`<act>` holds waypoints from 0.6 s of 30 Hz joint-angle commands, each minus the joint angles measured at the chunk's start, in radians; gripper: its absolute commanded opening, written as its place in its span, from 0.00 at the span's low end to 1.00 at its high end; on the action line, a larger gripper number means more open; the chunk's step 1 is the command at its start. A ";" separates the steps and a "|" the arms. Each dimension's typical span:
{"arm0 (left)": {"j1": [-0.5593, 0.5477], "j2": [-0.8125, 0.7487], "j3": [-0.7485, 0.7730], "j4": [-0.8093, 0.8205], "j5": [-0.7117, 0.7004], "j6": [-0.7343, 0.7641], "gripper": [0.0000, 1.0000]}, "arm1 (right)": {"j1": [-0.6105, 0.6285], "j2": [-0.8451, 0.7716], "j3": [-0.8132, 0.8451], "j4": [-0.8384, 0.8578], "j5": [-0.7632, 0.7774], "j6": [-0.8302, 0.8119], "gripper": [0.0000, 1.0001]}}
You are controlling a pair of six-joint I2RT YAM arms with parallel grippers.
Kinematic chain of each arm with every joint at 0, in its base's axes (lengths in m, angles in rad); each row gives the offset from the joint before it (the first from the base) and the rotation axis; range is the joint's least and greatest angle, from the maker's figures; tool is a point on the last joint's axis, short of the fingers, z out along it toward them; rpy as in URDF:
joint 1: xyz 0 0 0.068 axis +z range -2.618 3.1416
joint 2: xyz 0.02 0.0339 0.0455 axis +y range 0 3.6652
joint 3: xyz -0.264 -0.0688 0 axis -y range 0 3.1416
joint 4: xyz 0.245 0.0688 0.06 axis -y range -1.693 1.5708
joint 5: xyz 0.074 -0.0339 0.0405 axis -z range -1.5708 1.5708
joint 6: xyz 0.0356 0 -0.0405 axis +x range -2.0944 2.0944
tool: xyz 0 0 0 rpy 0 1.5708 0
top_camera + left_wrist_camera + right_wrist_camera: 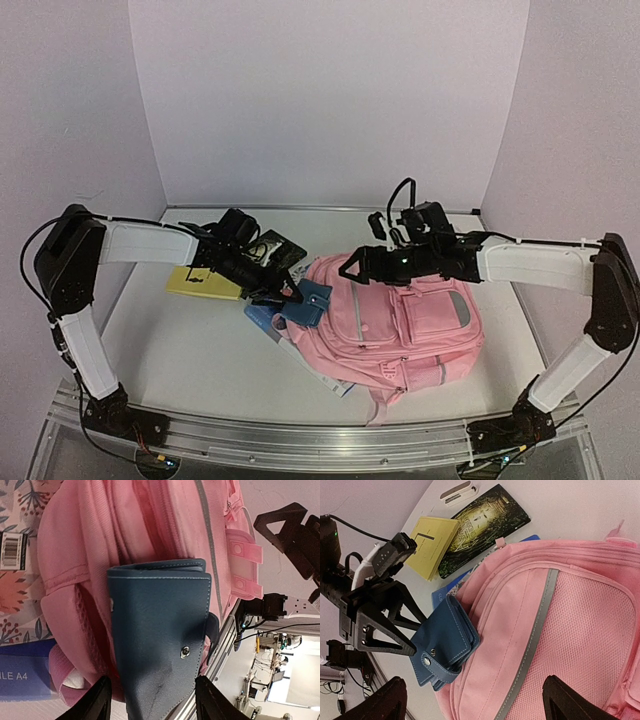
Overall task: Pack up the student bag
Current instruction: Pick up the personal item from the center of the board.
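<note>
While the wallet [160,640] leans unpacked against the student bag [410,320], left fingers [100,702] straddle it loosely, right fingers [390,702] gape.

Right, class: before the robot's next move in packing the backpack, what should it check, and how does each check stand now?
1. Left gripper clear of the wallet: cannot tell; its fingers sit either side of it.
2. Wallet against the backpack: ok, it leans on the backpack's side.
3. A pocket open for the wallet: cannot tell; none shows open.
4. Right gripper open and empty: ok, above the backpack.
5. Everything packed: not ok; the yellow notebook and dark book lie on the table.
</note>
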 commanded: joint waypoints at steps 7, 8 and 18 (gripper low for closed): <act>0.001 -0.093 -0.176 0.265 -0.076 -0.243 0.61 | 0.000 0.070 0.086 -0.023 -0.060 -0.061 0.91; 0.000 -0.100 -0.183 0.275 -0.074 -0.253 0.61 | 0.000 0.071 0.085 -0.023 -0.060 -0.062 0.91; 0.001 -0.118 -0.243 0.292 -0.056 -0.335 0.52 | -0.001 0.074 0.068 -0.016 -0.053 -0.057 0.89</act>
